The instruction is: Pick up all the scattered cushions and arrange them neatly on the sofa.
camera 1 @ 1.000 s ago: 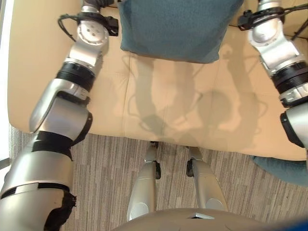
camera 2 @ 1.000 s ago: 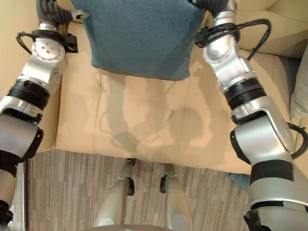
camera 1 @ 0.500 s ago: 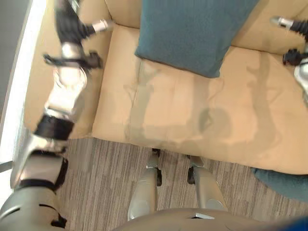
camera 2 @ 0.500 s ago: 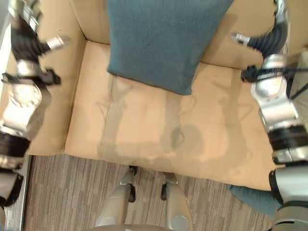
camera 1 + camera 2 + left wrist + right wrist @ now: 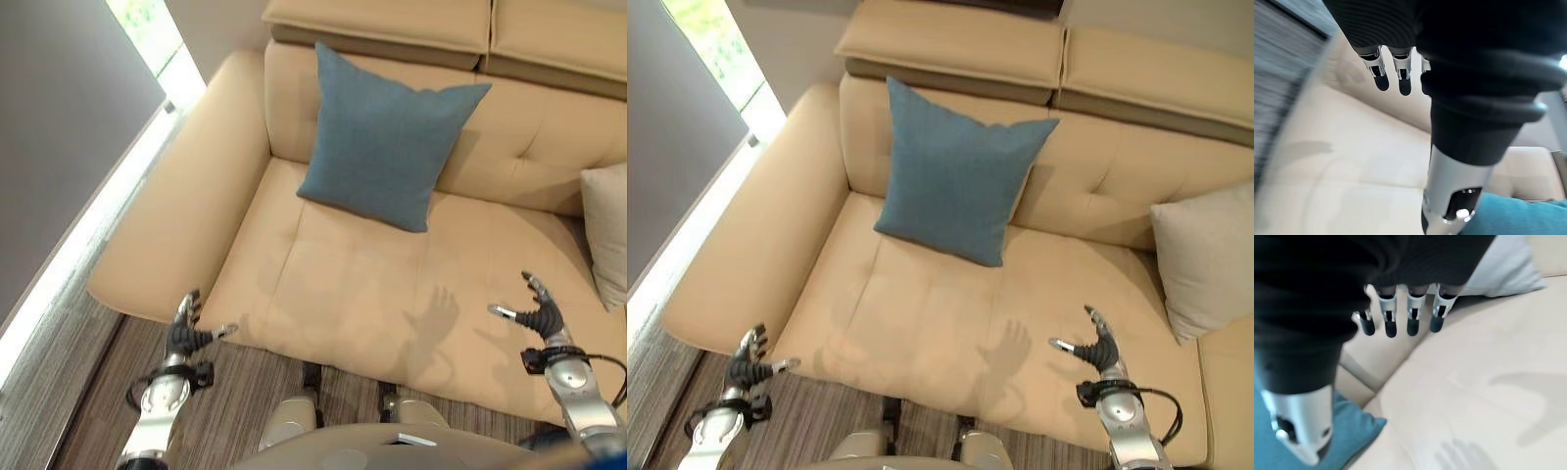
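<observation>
Blue cushion [image 5: 955, 181]: upright against sofa [image 5: 921, 323] backrest, near the left armrest.
Grey cushion [image 5: 1205, 257]: leaning at the seat's right end.
Left hand [image 5: 184, 331]: fingers spread, empty, by the seat's front left corner.
Right hand [image 5: 1095, 348]: spread, empty, above the seat front.
Step, judged: fetch the next loose cushion; grip both sides, seat it square between the 2.

Blue cushion [image 5: 385, 137], pale grey cushion [image 5: 1207, 257], beige sofa [image 5: 323, 294].

Bright daylight from window [image 5: 147, 29] at left; soft shadows on sofa [image 5: 362, 294] seat; left wrist view motion-blurred.
</observation>
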